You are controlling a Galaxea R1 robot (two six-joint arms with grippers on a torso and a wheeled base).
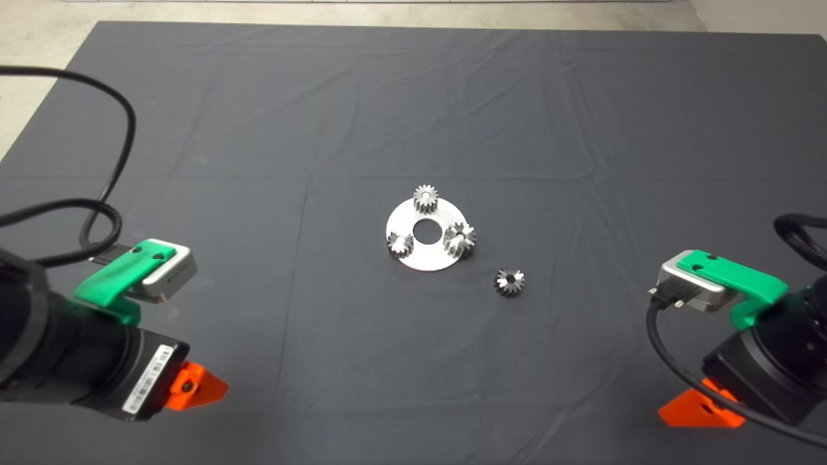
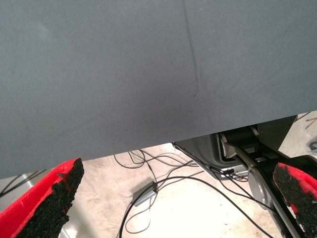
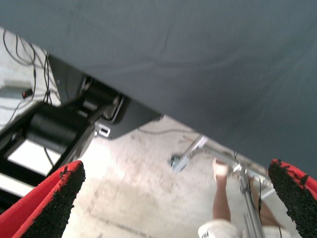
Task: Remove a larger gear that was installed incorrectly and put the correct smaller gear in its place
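The larger gear point(image 1: 460, 239) sits on the right side of the round silver plate point(image 1: 423, 258), in the middle of the surface point(image 1: 258, 161). Two small silver gears point(image 1: 426, 198) share the plate with it. The smaller gear point(image 1: 510, 281) lies on the mat just beside the plate, toward the right arm.

The left gripper point(image 2: 168, 198) and the right gripper point(image 3: 173, 198) wait at the near corners, well apart from the gears, both with jaws wide apart and holding nothing.

The risk I see is crowding. The gears stand close together, so wide jaws coming down on the larger gear may push a neighbour gear or slide the light plate. The steel teeth may also slip between the pads, and the silver gears look similar.
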